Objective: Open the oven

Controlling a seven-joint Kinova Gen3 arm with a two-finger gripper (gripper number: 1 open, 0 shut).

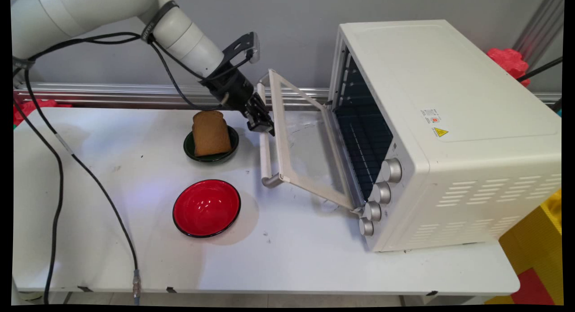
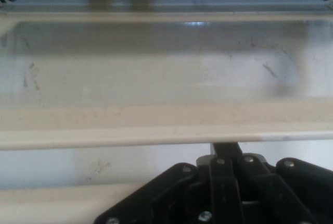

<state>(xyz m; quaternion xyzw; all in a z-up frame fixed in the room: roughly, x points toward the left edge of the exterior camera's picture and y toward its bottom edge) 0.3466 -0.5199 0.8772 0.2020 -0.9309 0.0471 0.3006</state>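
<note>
Fingers (image 1: 261, 122) seem clamped on the oven door's handle (image 1: 265, 143) — only the main view shows toast (image 1: 210, 133) beside them; the hand view shows the door's glass (image 2: 156, 73) close.

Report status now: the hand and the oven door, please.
Black two-finger hand at handle of white toaster oven's glass door. Door partly open. Toast slice in dark green bowl close behind.

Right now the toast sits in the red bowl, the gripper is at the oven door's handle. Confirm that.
Not quite. The toast sits in the dark green bowl; the red bowl holds nothing, as the main view shows. The gripper is at the oven door's handle.
</note>
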